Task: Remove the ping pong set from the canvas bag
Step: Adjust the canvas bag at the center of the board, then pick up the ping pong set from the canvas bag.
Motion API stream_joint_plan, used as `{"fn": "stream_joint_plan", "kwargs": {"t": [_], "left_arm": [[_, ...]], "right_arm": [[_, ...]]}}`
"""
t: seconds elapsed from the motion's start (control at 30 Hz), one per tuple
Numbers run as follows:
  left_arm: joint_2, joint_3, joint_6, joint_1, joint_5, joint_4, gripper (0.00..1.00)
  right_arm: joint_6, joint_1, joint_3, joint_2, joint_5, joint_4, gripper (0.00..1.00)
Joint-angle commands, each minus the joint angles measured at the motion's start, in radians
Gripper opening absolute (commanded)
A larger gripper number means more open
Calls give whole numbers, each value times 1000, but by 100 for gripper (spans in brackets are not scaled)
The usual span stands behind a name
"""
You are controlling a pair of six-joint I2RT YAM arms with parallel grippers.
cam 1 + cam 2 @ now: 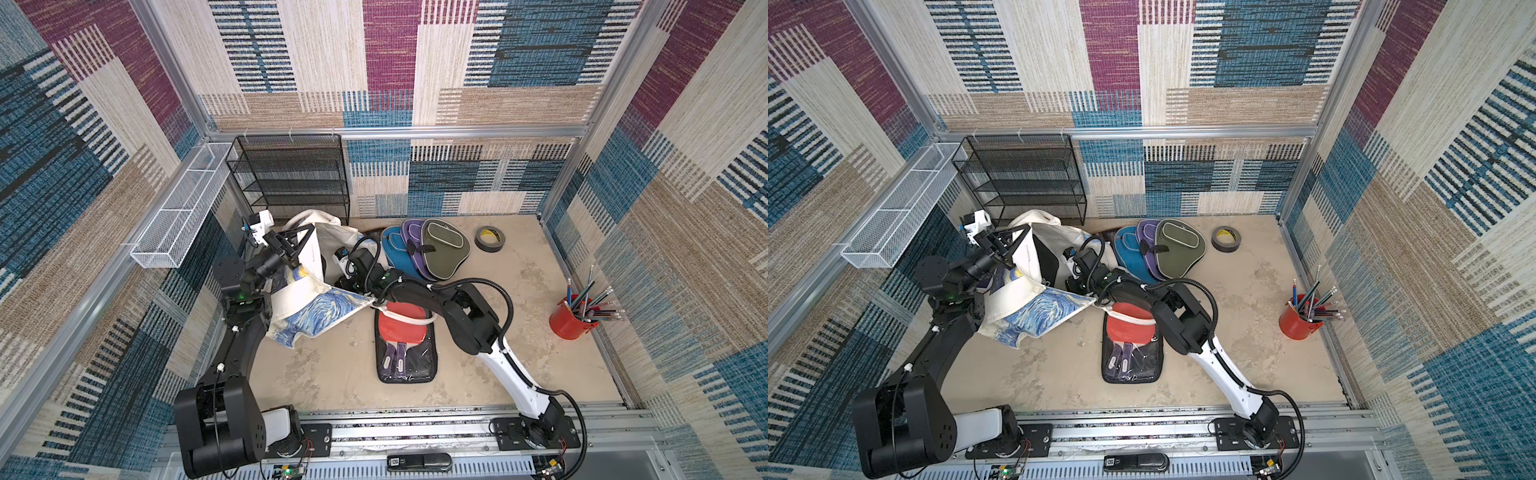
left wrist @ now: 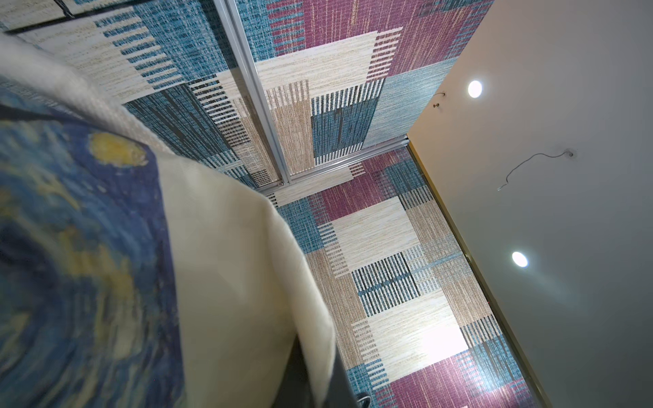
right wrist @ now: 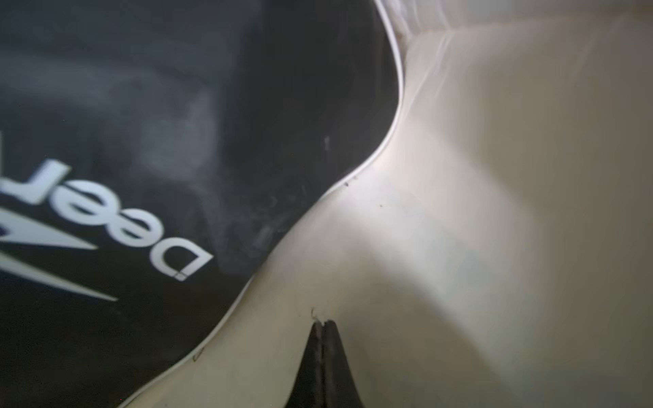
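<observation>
In a top view the left gripper [image 1: 300, 248] is clamping the bag [image 1: 316, 309] rim open, and the set [image 1: 405, 349] is still inside the bag. The left wrist view is showing cloth, walls and ceiling. In the right wrist view the right gripper [image 3: 323, 326] is sitting in the bag, jaws together, seemingly on nothing; opening over the black case [image 3: 176, 106] edge is looking wiser

One cream canvas bag [image 1: 316, 309] with blue-and-yellow print. Right of it: one clear-fronted black pouch [image 1: 409, 368] holding two red paddles [image 1: 395, 332], three teardrop fabric cases [image 1: 440, 249], one grey tape roll [image 1: 489, 238], one red pencil cup [image 1: 567, 322]. Behind it: one black mesh rack [image 1: 291, 178].
</observation>
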Motion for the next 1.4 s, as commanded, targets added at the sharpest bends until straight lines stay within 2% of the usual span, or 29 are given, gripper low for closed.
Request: {"fn": "stream_joint_plan", "kwargs": {"t": [0.0,0.07,0.13,0.2,0.3,0.37,0.43,0.53,0.6,0.7,0.93,1.07,1.13,1.37], "left_arm": [[35,13,24,-98,-46,178,0],[82,11,36,-177,-69,200,0],[134,-2,24,-228,-86,259,0],[178,-34,12,-242,-96,313,0],[231,-110,15,-234,-90,378,0],[270,-170,25,-228,-84,402,0],[285,-222,58,-218,-84,402,0],[291,-271,87,-195,-78,404,0],[280,-279,90,-171,-68,403,0],[254,-273,71,-117,-44,402,0],[186,-256,11,37,30,403,0],[171,-243,-7,70,63,403,0],[171,-242,-11,73,66,402,0],[159,-242,-15,78,61,402,0]], "right_arm": [[-1,28,213,111,-8,-117,0],[4,39,371,193,-8,-175,0],[4,40,439,226,-7,-220,0],[-5,39,367,184,12,-206,1],[-14,29,99,44,20,-60,4],[-15,23,43,9,18,-55,5],[-29,22,0,-16,40,-71,10],[-30,11,-158,-106,61,-11,21],[-30,-1,-246,-162,80,16,31],[-37,-22,-341,-230,110,25,39],[-12,-74,-539,-373,49,100,50],[0,-80,-591,-427,-17,146,63],[10,-80,-598,-443,-48,163,66],[22,-81,-589,-499,-92,175,66]]}}
